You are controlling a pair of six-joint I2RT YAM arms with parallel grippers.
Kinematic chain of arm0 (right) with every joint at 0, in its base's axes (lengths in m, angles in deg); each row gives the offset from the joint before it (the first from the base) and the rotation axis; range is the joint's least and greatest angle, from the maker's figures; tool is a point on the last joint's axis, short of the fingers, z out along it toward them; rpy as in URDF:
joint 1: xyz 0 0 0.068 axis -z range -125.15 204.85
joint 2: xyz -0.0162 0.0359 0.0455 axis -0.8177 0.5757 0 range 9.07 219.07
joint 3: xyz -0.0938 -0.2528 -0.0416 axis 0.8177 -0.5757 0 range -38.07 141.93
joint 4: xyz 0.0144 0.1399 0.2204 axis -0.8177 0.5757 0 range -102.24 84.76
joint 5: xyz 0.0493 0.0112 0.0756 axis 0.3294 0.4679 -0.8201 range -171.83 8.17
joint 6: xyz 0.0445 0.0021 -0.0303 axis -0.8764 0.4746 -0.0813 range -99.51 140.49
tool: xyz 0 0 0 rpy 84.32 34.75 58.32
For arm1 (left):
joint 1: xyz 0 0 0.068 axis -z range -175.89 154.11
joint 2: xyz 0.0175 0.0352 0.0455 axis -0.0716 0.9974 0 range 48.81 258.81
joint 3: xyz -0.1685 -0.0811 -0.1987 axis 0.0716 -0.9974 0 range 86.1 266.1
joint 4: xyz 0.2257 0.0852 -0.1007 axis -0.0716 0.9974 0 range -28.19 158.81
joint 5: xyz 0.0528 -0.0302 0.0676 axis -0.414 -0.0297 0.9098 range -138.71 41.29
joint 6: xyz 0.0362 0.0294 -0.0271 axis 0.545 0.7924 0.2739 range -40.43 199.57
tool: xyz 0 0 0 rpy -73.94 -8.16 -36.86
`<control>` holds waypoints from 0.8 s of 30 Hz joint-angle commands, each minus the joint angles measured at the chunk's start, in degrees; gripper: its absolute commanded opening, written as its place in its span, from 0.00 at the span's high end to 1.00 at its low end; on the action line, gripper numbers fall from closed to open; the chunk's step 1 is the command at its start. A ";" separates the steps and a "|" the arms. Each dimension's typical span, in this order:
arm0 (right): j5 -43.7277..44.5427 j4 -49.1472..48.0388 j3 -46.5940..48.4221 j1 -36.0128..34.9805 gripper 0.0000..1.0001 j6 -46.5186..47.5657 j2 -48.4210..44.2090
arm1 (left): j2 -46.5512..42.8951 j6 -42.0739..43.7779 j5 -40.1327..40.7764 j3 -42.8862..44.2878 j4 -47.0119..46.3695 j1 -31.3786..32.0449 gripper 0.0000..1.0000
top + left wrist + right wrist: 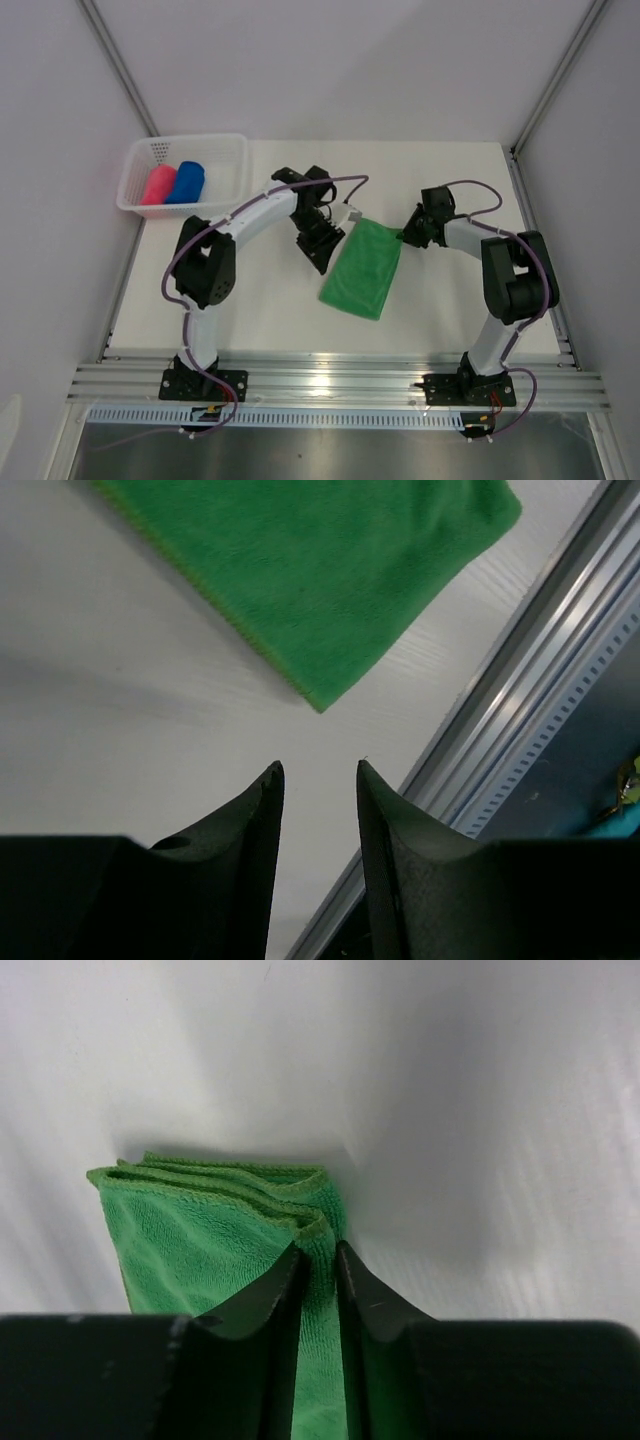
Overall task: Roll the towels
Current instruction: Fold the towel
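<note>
Right gripper [320,1252], astride green towel [200,1250] edge

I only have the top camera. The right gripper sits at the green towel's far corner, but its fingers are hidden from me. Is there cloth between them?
Observer: Yes. The right wrist view shows the right gripper closed on a raised ridge of the green towel.
Operator: Single layer there?
Observer: No, that edge shows several folded layers stacked.
Operator: And the other side?
Observer: The left gripper is open and empty over the table; the towel's corner lies ahead of its fingertips, untouched.
</note>
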 commanded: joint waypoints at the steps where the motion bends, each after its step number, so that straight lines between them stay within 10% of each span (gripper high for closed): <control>1: 0.11 2.74 2.60 2.03 0.77 9.43 -3.88 | 1.77 -3.48 -2.91 -1.56 -1.88 1.39 0.61; 7: -4.82 6.27 7.00 2.65 0.66 23.86 -4.32 | -1.84 -6.12 1.39 -8.52 -7.33 4.29 0.60; 24: -7.11 5.30 6.21 2.12 0.65 23.96 -0.81 | -2.01 -7.62 2.36 -15.72 -11.47 7.99 0.59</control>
